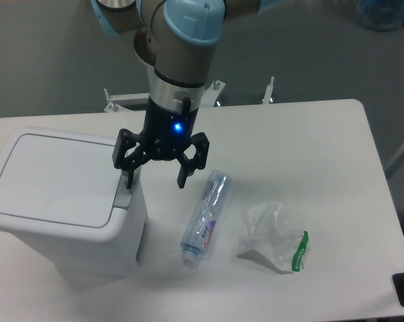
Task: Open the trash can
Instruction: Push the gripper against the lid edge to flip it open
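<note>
I have the gripper [156, 177] spread wide with nothing held, one finger over the grey tab [125, 194] of the closed bin [61, 201] at table left, apparently placed to press it and release the lid.

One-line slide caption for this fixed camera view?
Open gripper poised at the closed trash can's grey push tab; bottle and plastic bag alongside.
</note>
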